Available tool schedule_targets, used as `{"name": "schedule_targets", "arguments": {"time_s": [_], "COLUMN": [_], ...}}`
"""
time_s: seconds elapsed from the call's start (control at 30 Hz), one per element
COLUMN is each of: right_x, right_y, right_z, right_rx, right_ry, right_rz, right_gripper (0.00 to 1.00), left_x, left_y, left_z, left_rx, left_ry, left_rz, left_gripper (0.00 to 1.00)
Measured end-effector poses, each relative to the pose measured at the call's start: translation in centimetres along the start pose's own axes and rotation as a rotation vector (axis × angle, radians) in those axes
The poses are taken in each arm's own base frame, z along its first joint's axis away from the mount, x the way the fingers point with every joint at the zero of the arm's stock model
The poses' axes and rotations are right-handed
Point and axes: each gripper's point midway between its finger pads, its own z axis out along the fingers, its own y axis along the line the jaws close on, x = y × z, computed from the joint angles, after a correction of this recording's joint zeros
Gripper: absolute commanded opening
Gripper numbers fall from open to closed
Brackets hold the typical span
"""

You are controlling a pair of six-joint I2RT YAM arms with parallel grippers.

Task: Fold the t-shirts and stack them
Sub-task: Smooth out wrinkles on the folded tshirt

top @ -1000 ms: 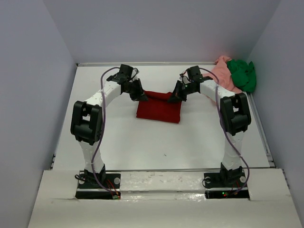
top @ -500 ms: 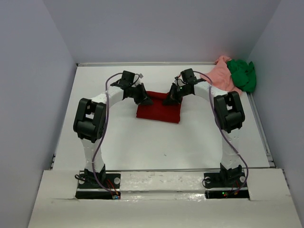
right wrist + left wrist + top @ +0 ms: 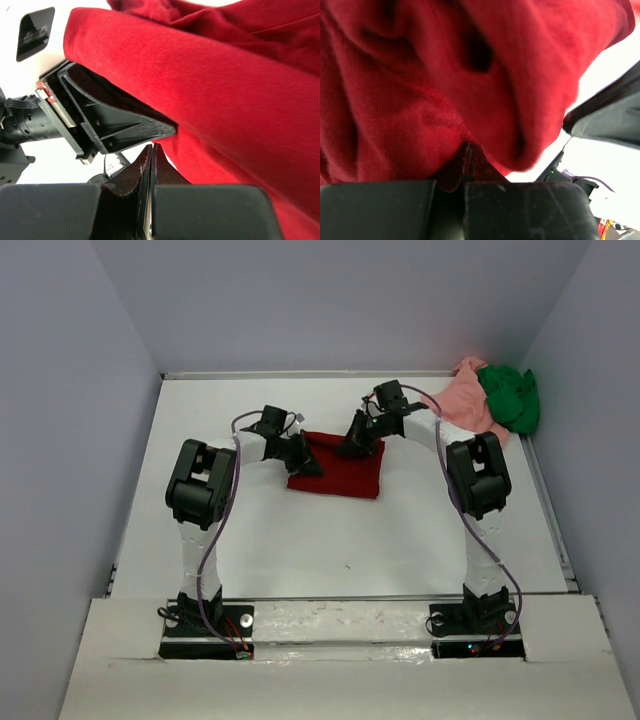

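Pinching the dark red shirt (image 3: 340,475) along its far edge, I have my left gripper (image 3: 466,170) and my right gripper (image 3: 151,167) each clamped fully shut on a tuck of its cloth. In both wrist views red fabric is squeezed into the seam between my fingers and billows above them. I hold it at two points, one toward each end of that edge, but the edge is slack and slanted, lower at my left gripper than at my right. By my judgement this sets up a fold of the far part over toward the near side of the table (image 3: 250,530).

The shirt lies around the middle of the table, a touch toward its far side. It is already a compact rectangle with most of its body flat on the surface, and only the pinched edge is raised. Its long axis runs left to right across the table, slightly skewed. I cannot tell which end is collar and which is hem, since the folds hide both.

The salmon pink shirt (image 3: 468,395) and the green shirt (image 3: 512,395) lie crumpled together in the table's far right corner, touching each other. They are well apart from my jaws, waiting there so the middle of the table is free for this fold.
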Motion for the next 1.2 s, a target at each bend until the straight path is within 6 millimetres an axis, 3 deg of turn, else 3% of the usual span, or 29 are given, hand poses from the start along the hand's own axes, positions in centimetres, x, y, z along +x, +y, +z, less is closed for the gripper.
{"name": "schedule_targets", "arguments": {"time_s": [0.17, 0.33, 0.73, 0.9, 1.03, 1.2], "right_x": [1.5, 3.0, 1.5, -1.0, -4.7, -9.5], "right_y": [0.7, -0.1, -1.2, -0.8, 1.0, 3.1], "right_z": [1.5, 3.1, 5.5, 7.1, 8.8, 9.5], "right_rx": [-0.023, -0.041, -0.075, -0.090, -0.142, -0.210], "right_ry": [0.022, 0.039, -0.007, -0.039, -0.083, -0.165], "right_rz": [0.000, 0.043, 0.070, 0.046, -0.007, -0.070], "right_gripper": [0.00, 0.00, 0.00, 0.00, 0.00, 0.00], "left_x": [0.3, 0.8, 2.2, 2.8, 2.7, 2.7], "left_y": [0.5, 0.9, 1.3, 1.5, 1.6, 1.6], "left_z": [0.2, 0.4, -0.2, -0.5, -0.7, -0.8], "left_rx": [-0.001, 0.008, 0.020, 0.014, 0.008, 0.005], "left_ry": [0.001, 0.002, -0.003, -0.001, -0.008, -0.010], "left_rz": [0.000, -0.001, -0.013, -0.018, -0.018, -0.020], "left_gripper": [0.00, 0.00, 0.00, 0.00, 0.00, 0.00]}}
